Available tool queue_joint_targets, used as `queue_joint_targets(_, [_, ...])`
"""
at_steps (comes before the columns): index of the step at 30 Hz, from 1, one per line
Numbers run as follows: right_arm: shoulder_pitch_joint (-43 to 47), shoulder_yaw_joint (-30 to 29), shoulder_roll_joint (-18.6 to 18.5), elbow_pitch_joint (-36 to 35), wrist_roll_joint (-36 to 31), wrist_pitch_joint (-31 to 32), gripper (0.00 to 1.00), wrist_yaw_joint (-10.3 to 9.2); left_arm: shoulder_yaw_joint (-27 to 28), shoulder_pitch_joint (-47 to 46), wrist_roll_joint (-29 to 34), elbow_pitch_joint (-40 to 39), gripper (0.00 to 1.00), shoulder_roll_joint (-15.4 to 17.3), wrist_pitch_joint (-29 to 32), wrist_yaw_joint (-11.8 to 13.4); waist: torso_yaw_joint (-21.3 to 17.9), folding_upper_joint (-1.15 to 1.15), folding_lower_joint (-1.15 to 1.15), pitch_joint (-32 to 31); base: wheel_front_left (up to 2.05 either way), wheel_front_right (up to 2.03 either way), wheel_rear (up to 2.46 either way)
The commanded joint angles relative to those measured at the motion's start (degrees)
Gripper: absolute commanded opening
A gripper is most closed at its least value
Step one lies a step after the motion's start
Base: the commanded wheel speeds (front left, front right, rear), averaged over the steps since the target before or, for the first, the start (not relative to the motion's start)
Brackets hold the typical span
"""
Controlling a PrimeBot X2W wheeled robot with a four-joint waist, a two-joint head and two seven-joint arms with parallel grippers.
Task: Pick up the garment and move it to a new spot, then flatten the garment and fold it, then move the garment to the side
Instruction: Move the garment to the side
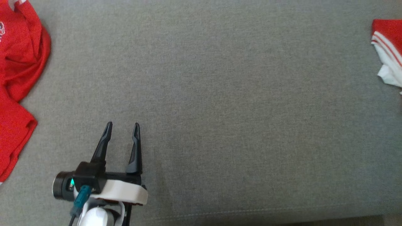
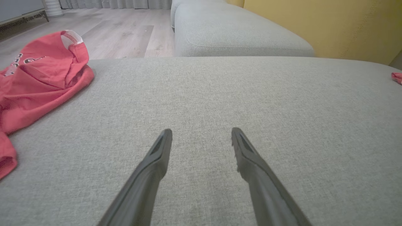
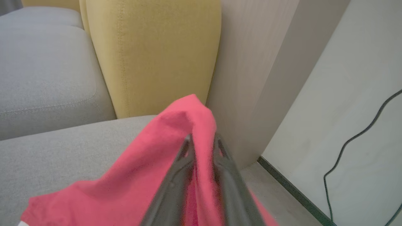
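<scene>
Grey sofa seat [image 1: 238, 94] stretches across the head view. Your left gripper [image 1: 122, 125] stands low on it, jaws spread, with nothing between them. Well to the left of these jaws lies a crumpled red garment [image 1: 19, 62]. Far to their right, at the border, a red-and-white garment [image 1: 388, 53] shows in part.

From the left wrist, the left gripper [image 2: 201, 135] has its jaws wide apart above the seat and touches no cloth. The crumpled red garment [image 2: 40, 78] is left of the jaws and beyond them, well apart.

From the right wrist, your right gripper [image 3: 202, 139] has its jaws pressed together on a fold of the red-and-white garment [image 3: 141, 175]. The rest of the cloth hangs down left of them. A yellow backrest [image 3: 150, 56] rises beyond the jaws, and a dark cable [image 3: 355, 157] runs to their right.

I judge that the held garment is being carried. I cannot decide whether this is the first pick-up or the last move to the side. The crumpled one looks neither flattened nor folded.

Count: two garments, two grippers, one backrest, one cable.
</scene>
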Motion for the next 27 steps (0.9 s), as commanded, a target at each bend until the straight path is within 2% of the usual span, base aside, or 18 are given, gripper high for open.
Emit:
queue_joint_targets(1, [-2.88,-0.83,-0.48,-1.62,-2.45,-2.48,1.0,0.43,2.05,-0.46,0.54,-2.31,1.0,-0.02,-0.7,-0.16,0.55,0.0,-0.01,1.27,0.0,0.0,0.0])
queue_joint_targets(5, [-3.94,-1.53,0.5,-2.32,-7.7,-7.61,1.0,0.43,2.09,-1.23,0.27,-2.52,1.0,-0.11,-0.7,0.08,0.68,0.0,-0.01,1.45,0.0,0.0,0.0])
queue_joint_targets(8, [-3.9,-0.5,1.35,-3.02,-8.87,-9.14,1.0,0.43,1.91,-1.34,-0.19,-2.54,1.0,-0.16,-0.7,0.35,0.9,0.0,-0.01,0.58,0.0,0.0,0.0])
queue_joint_targets(13, [-0.58,5.7,4.55,-9.46,-5.93,-10.15,1.0,0.43,1.81,-1.29,-1.75,-2.41,1.0,-0.25,-0.7,1.13,1.47,0.0,-0.01,-2.97,0.0,0.0,0.0])
queue_joint_targets(19, [13.55,15.36,9.62,-23.59,3.83,-10.18,1.0,0.43,0.51,-0.28,-4.04,-1.45,1.0,-0.29,-0.7,1.82,2.6,0.0,-0.01,-9.59,0.0,0.0,0.0])
queue_joint_targets(27, [37.29,24.43,17.71,-42.87,9.61,-7.81,1.0,0.43,0.86,2.16,-5.26,1.5,1.0,-0.29,-0.7,2.73,3.32,0.0,-0.01,-17.3,0.0,0.0,0.0])
